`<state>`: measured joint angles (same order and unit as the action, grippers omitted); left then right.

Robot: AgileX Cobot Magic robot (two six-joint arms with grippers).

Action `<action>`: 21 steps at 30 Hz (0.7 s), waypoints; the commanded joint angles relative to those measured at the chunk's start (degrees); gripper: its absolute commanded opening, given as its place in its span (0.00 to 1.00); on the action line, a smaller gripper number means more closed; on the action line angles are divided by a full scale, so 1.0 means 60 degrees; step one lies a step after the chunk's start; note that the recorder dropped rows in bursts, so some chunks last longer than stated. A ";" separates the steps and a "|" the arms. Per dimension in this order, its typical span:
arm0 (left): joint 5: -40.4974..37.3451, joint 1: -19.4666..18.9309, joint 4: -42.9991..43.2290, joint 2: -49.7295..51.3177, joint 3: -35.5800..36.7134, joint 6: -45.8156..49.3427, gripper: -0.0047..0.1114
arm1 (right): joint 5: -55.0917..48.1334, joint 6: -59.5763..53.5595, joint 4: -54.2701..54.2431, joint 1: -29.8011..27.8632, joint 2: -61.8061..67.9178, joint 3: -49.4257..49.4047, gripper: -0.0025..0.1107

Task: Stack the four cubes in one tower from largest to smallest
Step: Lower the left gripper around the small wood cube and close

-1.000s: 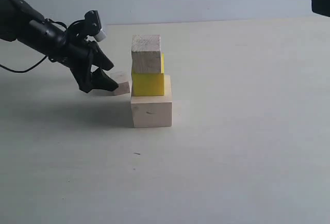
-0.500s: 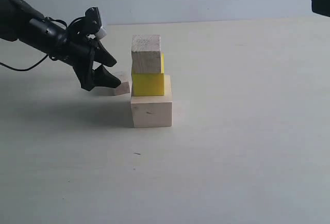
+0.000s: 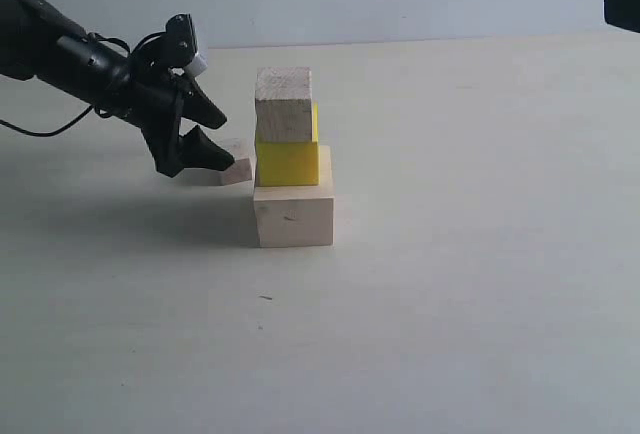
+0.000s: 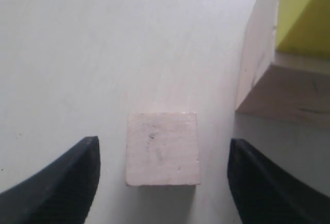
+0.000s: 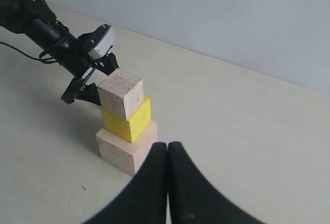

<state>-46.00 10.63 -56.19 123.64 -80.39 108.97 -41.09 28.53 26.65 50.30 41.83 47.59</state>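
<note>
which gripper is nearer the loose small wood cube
Left. The left gripper is open around the small wood cube; the right gripper, shut, sits well away beyond the three-cube stack.

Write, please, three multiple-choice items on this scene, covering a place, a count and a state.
1. The smallest pale wooden cube sits: A on the table beside the stack; B atop it; C under it.
2. Cubes in the stack: A two; B three; C four.
3. The left gripper is: A shut; B open astride the smallest cube; C clamping it.
1A, it rests on the table; 2B, large pale wooden cube, bright yellow cube, small wooden cube; 3B, gaps show both sides.
</note>
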 commanded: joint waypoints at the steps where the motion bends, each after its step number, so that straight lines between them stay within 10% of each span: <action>1: 0.0019 0.0045 -0.0190 -0.0005 -0.0034 0.0042 0.62 | 0.0099 0.0025 0.0005 0.0010 -0.0071 -0.0055 0.02; 21: 0.0208 0.0045 -0.0525 0.0606 -0.0034 0.0014 0.59 | 0.0099 0.0025 -0.0013 0.0010 -0.0071 -0.0055 0.02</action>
<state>-45.32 10.63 -58.32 127.18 -80.39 108.97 -41.09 28.53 26.65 50.30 41.83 47.59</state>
